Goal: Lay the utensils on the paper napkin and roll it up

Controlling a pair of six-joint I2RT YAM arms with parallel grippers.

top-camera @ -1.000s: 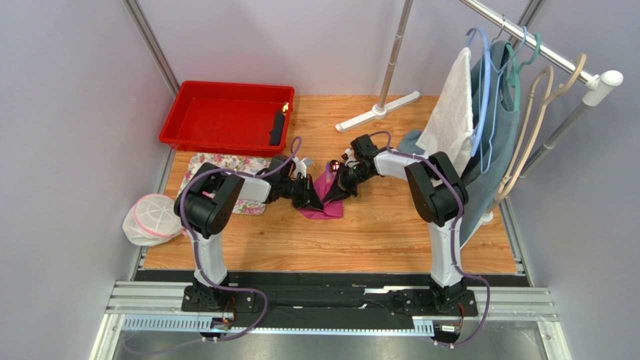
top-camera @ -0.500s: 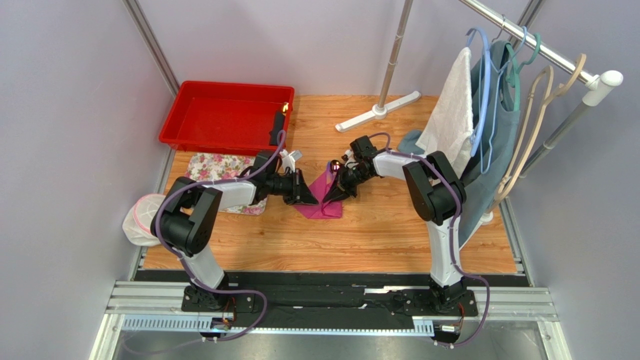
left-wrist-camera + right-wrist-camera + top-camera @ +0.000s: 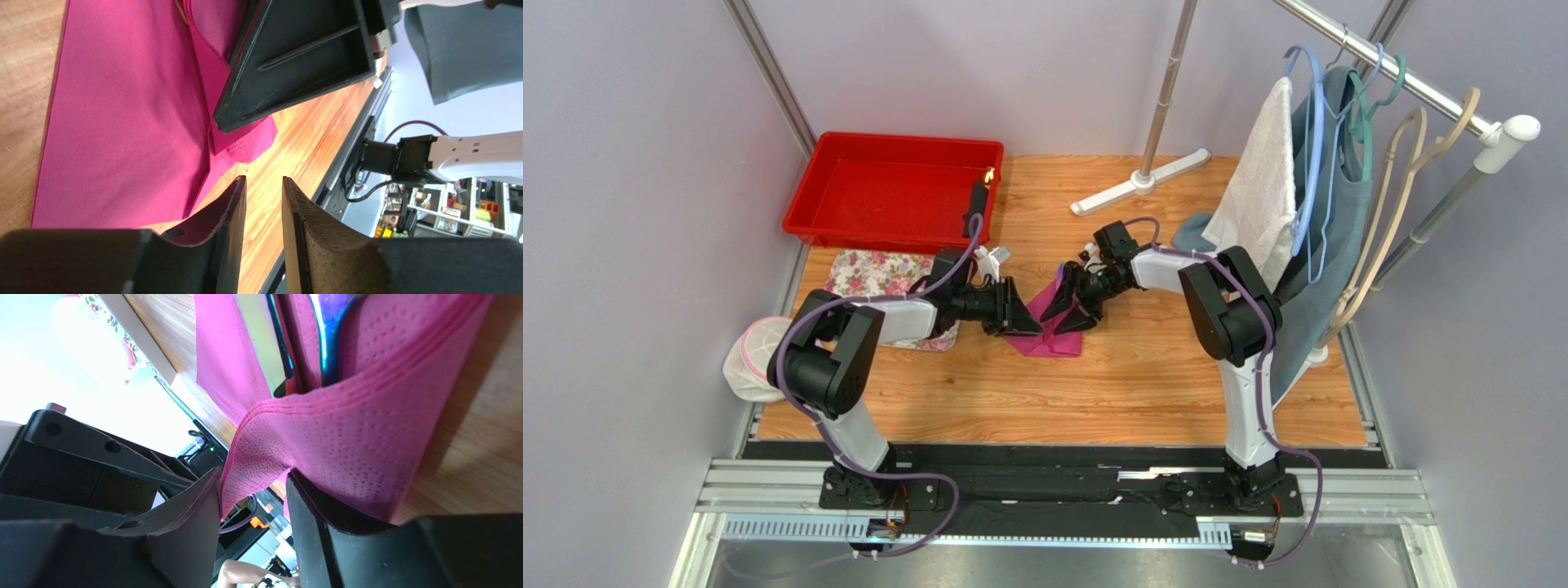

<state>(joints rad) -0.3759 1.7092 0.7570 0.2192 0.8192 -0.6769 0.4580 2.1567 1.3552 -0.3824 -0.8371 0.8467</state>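
The paper napkin (image 3: 1053,338) lies half folded in the middle of the tabletop (image 3: 1136,380), between the two arms. From the right wrist view the utensils (image 3: 328,331) show inside its folds, shiny and purplish, lying side by side. The right end effector (image 3: 253,478) has its jaws parted, with a raised fold of the napkin passing between the fingers; the paper touches both, though it looks loose. The left end effector (image 3: 264,208) sits at the napkin's left edge, jaws a narrow slit apart and holding nothing.
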